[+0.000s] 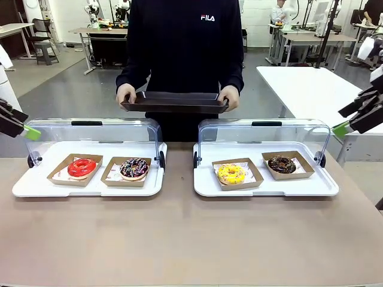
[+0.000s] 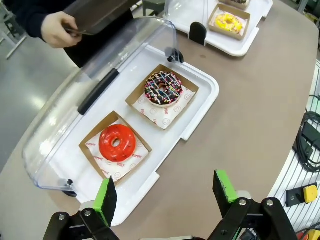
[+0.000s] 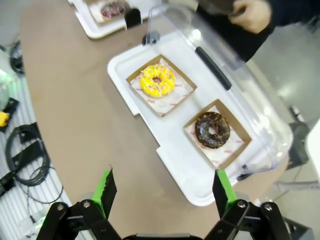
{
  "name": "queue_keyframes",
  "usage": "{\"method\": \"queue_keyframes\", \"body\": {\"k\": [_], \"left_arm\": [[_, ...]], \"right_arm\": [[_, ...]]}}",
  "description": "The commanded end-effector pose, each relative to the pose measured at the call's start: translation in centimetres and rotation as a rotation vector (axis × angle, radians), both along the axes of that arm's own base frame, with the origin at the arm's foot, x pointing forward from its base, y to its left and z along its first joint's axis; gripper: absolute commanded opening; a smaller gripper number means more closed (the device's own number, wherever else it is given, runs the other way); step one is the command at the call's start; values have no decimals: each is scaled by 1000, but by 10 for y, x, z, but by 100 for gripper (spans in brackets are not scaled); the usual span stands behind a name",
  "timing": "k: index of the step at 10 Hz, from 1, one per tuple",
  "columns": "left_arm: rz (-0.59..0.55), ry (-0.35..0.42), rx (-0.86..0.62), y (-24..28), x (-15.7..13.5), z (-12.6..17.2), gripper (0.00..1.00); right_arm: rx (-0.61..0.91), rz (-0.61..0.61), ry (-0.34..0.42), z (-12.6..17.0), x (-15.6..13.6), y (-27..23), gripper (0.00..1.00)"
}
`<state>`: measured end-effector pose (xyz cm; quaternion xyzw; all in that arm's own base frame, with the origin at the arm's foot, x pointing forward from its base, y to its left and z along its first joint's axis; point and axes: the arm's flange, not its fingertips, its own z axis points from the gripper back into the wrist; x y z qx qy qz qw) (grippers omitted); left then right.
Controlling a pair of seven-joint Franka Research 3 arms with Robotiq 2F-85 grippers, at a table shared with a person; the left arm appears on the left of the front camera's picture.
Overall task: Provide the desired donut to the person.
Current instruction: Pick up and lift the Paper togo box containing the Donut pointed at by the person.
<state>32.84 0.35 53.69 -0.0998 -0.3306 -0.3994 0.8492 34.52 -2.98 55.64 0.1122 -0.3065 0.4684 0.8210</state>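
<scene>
Four donuts lie in brown paper boats: a red donut point(image 1: 81, 167) point(image 2: 117, 142), a chocolate sprinkled donut point(image 1: 134, 168) point(image 2: 163, 88), a yellow donut point(image 1: 231, 173) point(image 3: 157, 80) and a dark chocolate donut point(image 1: 282, 164) point(image 3: 212, 130). The person point(image 1: 185, 36) stands at the far side, holding a dark tray point(image 1: 175, 103) in both hands. My left gripper point(image 1: 24, 128) point(image 2: 165, 187) hangs open above the left end of the table, near the red donut's side. At the right end my right gripper point(image 1: 350, 122) point(image 3: 163, 186) is open too, above and clear of the dark chocolate donut.
Two white serving trays point(image 1: 36, 185) point(image 1: 323, 186) hold the donuts, their clear lids point(image 1: 90, 131) point(image 1: 263, 134) tipped back toward the person. A white table point(image 1: 311, 89) stands at the far right. Black cables point(image 2: 310, 145) point(image 3: 25, 150) lie off the table's near edge.
</scene>
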Motion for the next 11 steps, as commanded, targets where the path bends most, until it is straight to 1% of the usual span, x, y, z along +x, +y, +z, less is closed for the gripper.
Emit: {"method": "queue_keyframes", "body": {"k": [1,4,5,8,11], "left_arm": [[11,-16,-6,11,-11,-3,100],[39,-19,-3,23,-16,1,100],[32,-31,-6,26,-17,3,100],[30,-78,-31,30,-20,9,100],[22,-89,-38,30,-20,9,100]], "right_arm": [[68,24,-53,-2,-11,-17,100],[110,14,-83,-2,-20,-35,100],[115,14,-90,-3,-20,-36,100],[138,19,-146,-1,-21,-36,100],[151,37,-164,-1,-22,-35,100]]}}
